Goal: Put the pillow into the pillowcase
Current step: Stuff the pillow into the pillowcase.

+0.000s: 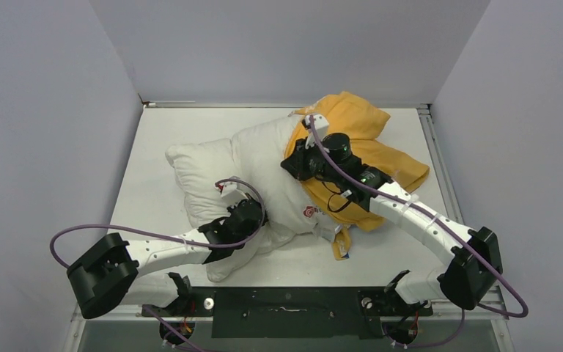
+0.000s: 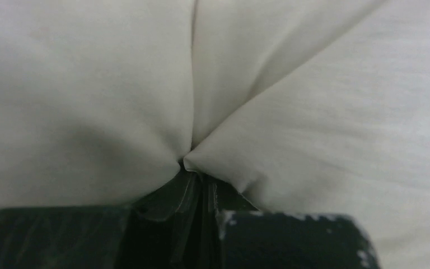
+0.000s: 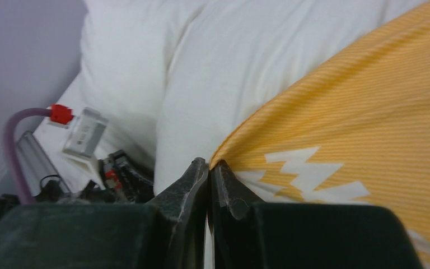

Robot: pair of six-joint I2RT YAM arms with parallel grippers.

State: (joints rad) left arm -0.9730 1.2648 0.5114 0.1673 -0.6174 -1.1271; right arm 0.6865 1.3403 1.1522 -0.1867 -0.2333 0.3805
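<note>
Two pinches: left pincer (image 2: 199, 179) on pillow (image 2: 89, 84) fold, right pincer (image 3: 209, 168) on pillowcase (image 3: 341, 123) edge.

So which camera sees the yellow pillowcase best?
The top camera: it shows most of the pillowcase, bunched at the far end of the pillow. The right wrist view shows a striped orange-yellow patch with white lettering. The left wrist view shows just pillow.

No legible text is found. A fragment of white lettering (image 3: 305, 174) is seen on the pillowcase (image 3: 364, 106), but it cannot be read.
</note>
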